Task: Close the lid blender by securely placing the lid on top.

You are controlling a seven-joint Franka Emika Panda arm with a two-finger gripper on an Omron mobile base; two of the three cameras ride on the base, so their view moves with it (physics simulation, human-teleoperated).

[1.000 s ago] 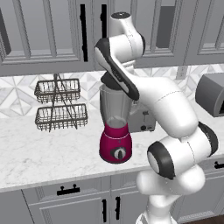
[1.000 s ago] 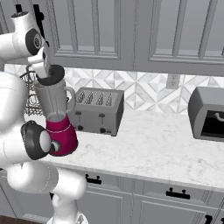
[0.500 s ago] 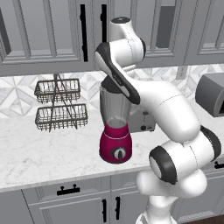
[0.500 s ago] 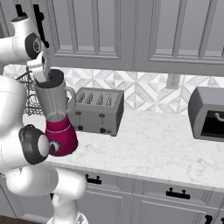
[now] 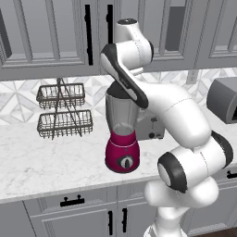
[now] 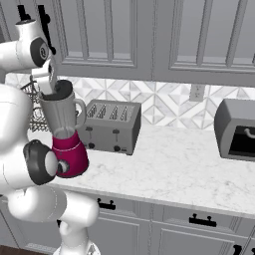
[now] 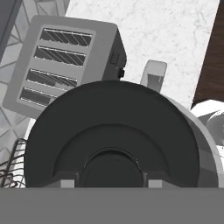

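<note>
The blender (image 5: pixel 122 149) stands near the counter's front edge, with a crimson base, a black knob and a clear grey jar (image 6: pixel 61 115). The dark round lid (image 7: pixel 113 131) sits level across the jar's rim, covering the mouth; the jar's handle (image 7: pixel 153 74) sticks out beyond it. My gripper (image 7: pixel 109 183) reaches down from above, its two tips on either side of the lid's raised centre, shut on it. From the right base view the lid (image 6: pixel 63 89) shows as a dark cap on the jar, with the gripper (image 6: pixel 49 83) at its left. The arm hides part of the lid (image 5: pixel 121 91).
A silver four-slot toaster (image 6: pixel 112 124) stands just behind and right of the blender. A two-tier wire basket rack (image 5: pixel 62 111) is at the back left. A dark grey appliance (image 6: pixel 239 129) sits at the far right. Wall cabinets hang close overhead.
The arm has come down a little, bringing the lid from just above the jar onto its rim. The blender has stayed in place.
</note>
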